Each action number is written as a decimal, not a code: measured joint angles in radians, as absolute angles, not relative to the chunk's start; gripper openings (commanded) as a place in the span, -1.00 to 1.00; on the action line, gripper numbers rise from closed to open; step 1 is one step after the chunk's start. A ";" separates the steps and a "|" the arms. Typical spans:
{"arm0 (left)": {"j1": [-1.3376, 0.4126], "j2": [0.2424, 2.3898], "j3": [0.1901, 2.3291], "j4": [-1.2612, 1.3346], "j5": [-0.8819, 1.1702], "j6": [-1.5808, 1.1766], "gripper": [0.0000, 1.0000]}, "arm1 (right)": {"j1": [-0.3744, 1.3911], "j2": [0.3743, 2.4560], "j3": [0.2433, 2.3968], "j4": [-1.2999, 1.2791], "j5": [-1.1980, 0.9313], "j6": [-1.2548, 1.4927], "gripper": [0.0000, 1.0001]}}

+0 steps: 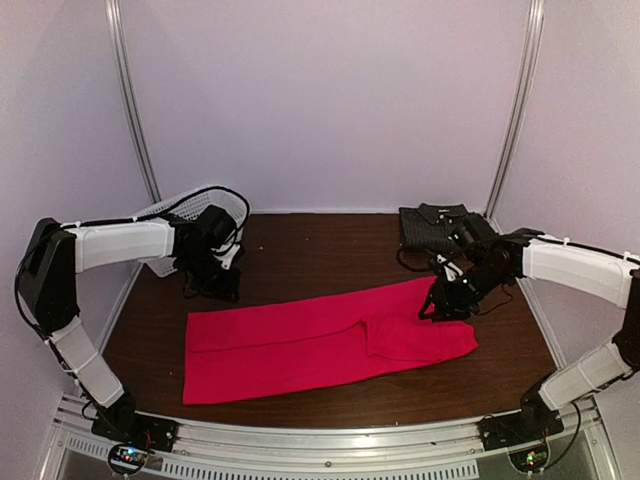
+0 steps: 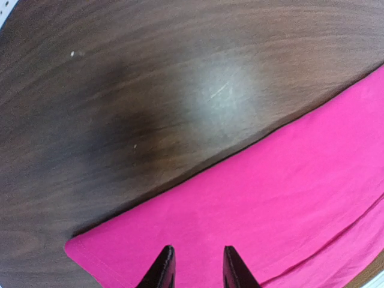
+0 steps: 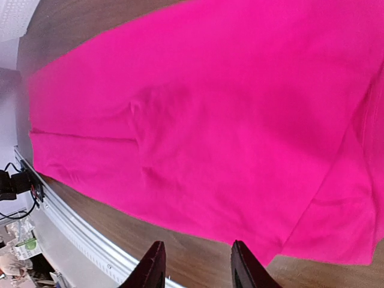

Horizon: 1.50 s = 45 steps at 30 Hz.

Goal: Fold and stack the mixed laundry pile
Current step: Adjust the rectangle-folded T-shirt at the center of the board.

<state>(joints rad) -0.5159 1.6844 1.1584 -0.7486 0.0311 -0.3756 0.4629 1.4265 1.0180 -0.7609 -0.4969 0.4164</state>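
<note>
One red T-shirt (image 1: 320, 345) | flat | long axis left-right | right end farther back

- A red-pink T-shirt (image 3: 210, 114) lies spread flat across a dark wood table (image 3: 312, 273), filling most of the view.
- One layer of the cloth overlaps another at lower right.
- The right gripper (image 3: 198, 246) hangs above the shirt's near edge, fingers parted, nothing between them.
- A metal rail (image 3: 78, 231) borders the table, with cables (image 3: 12, 183) beside it.
- A white lattice basket (image 3: 15, 15) shows at the top-left corner.
</note>
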 measured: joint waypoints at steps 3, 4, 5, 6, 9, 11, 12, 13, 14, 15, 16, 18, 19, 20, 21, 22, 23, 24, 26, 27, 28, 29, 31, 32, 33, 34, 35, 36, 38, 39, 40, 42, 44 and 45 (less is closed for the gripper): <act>-0.530 1.679 1.183 -0.738 0.038 -0.375 -0.41 | 0.463 1.323 0.860 -0.760 -0.543 0.494 -0.24; -0.533 1.679 1.183 -0.738 0.039 -0.375 -0.41 | 0.463 1.306 0.809 -0.757 -0.553 0.523 -0.23; -0.535 1.679 1.183 -0.741 0.041 -0.375 -0.41 | 0.463 1.293 0.762 -0.751 -0.563 0.551 -0.23; -0.537 1.679 1.183 -0.743 0.042 -0.375 -0.41 | 0.463 1.281 0.721 -0.747 -0.570 0.577 -0.23; -0.540 1.679 1.183 -0.744 0.042 -0.375 -0.41 | 0.461 1.256 0.656 -0.749 -0.571 0.631 -0.22; -0.541 1.679 1.183 -0.747 0.042 -0.375 -0.41 | 0.459 1.244 0.640 -0.738 -0.569 0.656 -0.23; -0.542 1.679 1.183 -0.749 0.042 -0.375 -0.41 | 0.457 1.240 0.635 -0.732 -0.568 0.663 -0.23; -0.543 1.679 1.183 -0.751 0.042 -0.375 -0.41 | 0.454 1.236 0.629 -0.723 -0.568 0.669 -0.23; -0.543 1.679 1.183 -0.753 0.042 -0.375 -0.41 | 0.451 1.236 0.626 -0.718 -0.567 0.677 -0.24; -0.545 1.679 1.183 -0.753 0.042 -0.375 -0.41 | 0.447 1.236 0.623 -0.709 -0.567 0.681 -0.24; -0.545 1.679 1.183 -0.754 0.042 -0.374 -0.41 | 0.443 1.239 0.621 -0.702 -0.567 0.684 -0.26; -0.545 1.679 1.183 -0.756 0.041 -0.374 -0.41 | 0.434 1.254 0.620 -0.685 -0.567 0.686 -0.30; -0.545 1.679 1.183 -0.756 0.041 -0.374 -0.40 | 0.429 1.262 0.620 -0.677 -0.567 0.685 -0.31; -0.545 1.679 1.183 -0.757 0.041 -0.373 -0.41 | 0.425 1.272 0.620 -0.669 -0.567 0.686 -0.31; -0.545 1.679 1.183 -0.759 0.041 -0.373 -0.41 | 0.421 1.281 0.619 -0.661 -0.567 0.687 -0.33; -0.545 1.679 1.183 -0.759 0.041 -0.373 -0.41 | 0.419 1.287 0.619 -0.657 -0.567 0.687 -0.35; -0.545 1.679 1.183 -0.760 0.041 -0.373 -0.41 | 0.418 1.294 0.619 -0.652 -0.565 0.687 -0.37; -0.545 1.679 1.183 -0.761 0.040 -0.372 -0.41 | 0.415 1.300 0.619 -0.649 -0.564 0.687 -0.41; -0.545 1.679 1.183 -0.762 0.037 -0.368 -0.40 | 0.410 1.306 0.619 -0.643 -0.561 0.686 -0.49; -0.545 1.679 1.183 -0.763 0.036 -0.366 -0.40 | 0.408 1.308 0.619 -0.639 -0.560 0.687 -0.53; -0.545 1.679 1.183 -0.764 0.033 -0.364 -0.40 | 0.405 1.309 0.619 -0.637 -0.559 0.684 -0.58; -0.545 1.679 1.183 -0.765 0.032 -0.363 -0.40 | 0.403 1.310 0.619 -0.635 -0.558 0.686 -0.64; -0.545 1.679 1.183 -0.767 0.029 -0.357 -0.40 | 0.401 1.316 0.619 -0.633 -0.555 0.684 -0.77; -0.545 1.679 1.183 -0.769 0.028 -0.355 -0.40 | 0.400 1.319 0.619 -0.632 -0.554 0.685 -0.82; -0.545 1.679 1.183 -0.771 0.027 -0.352 -0.40 | 0.400 1.322 0.619 -0.630 -0.553 0.685 -0.87; -0.545 1.679 1.183 -0.772 0.026 -0.350 -0.40 | 0.399 1.326 0.619 -0.630 -0.553 0.684 -0.92; -0.545 1.679 1.183 -0.775 0.025 -0.346 -0.39 | 0.397 1.330 0.619 -0.628 -0.553 0.683 -0.98; -0.545 1.680 1.184 -0.777 0.025 -0.344 -0.39 | 0.397 1.333 0.619 -0.627 -0.553 0.682 -1.00; -0.545 1.682 1.185 -0.781 0.023 -0.338 -0.39 | 0.397 1.342 0.619 -0.624 -0.553 0.683 -1.00; -0.545 1.684 1.185 -0.781 0.020 -0.337 -0.39 | 0.397 1.344 0.619 -0.623 -0.553 0.681 -1.00; -0.545 1.685 1.185 -0.782 0.014 -0.335 -0.39 | 0.397 1.345 0.619 -0.623 -0.553 0.681 -1.00; -0.545 1.689 1.185 -0.782 0.006 -0.331 -0.39 | 0.397 1.346 0.619 -0.623 -0.553 0.681 -1.00; -0.545 1.692 1.185 -0.783 0.000 -0.329 -0.39 | 0.397 1.345 0.620 -0.623 -0.553 0.682 -1.00; -0.545 1.694 1.185 -0.783 -0.002 -0.327 -0.39 | 0.397 1.345 0.621 -0.624 -0.554 0.682 -1.00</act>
